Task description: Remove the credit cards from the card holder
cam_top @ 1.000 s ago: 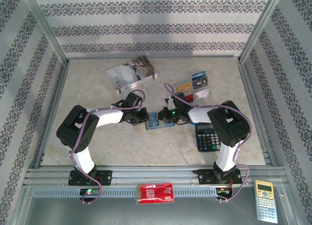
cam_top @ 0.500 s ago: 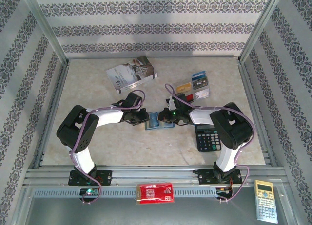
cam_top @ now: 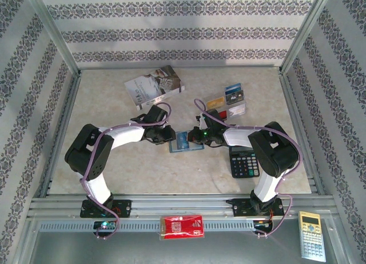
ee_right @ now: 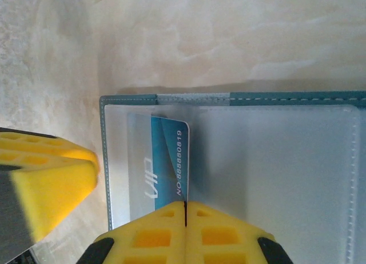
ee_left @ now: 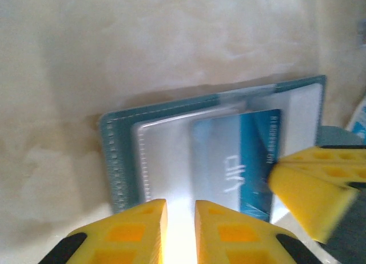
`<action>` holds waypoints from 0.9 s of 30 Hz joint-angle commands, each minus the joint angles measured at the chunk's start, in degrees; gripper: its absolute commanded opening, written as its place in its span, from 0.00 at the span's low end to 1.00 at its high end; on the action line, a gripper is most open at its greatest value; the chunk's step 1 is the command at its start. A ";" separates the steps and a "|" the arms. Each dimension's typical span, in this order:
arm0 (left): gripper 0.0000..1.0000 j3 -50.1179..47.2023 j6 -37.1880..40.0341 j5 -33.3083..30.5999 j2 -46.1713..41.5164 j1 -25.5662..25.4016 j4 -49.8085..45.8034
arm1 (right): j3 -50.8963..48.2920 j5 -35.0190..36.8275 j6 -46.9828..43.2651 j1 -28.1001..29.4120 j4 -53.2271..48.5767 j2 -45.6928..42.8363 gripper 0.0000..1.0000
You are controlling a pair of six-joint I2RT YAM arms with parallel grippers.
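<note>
Right claw (ee_right: 186, 211) clenched at glossy blue card (ee_right: 168, 155); left claw (ee_left: 180, 212) slightly parted over stitched teal card holder (ee_left: 117, 161).

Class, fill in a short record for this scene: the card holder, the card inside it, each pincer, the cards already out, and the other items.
Card holder: lies open and flat on the table, between the two pincers
Card inside: one blue card in a clear plastic pocket
Left pincer: jaws a narrow gap apart, at the holder's edge
Right pincer: shut at the blue card's edge; grip unclear
Cards out: loose cards lie beyond the right arm
Other items: book, black calculator
</note>
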 commanded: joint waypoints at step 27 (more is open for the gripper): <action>0.11 0.48 0.93 -0.94 6.39 -0.88 -2.83 | 0.96 -6.83 0.67 1.07 3.16 1.26 0.14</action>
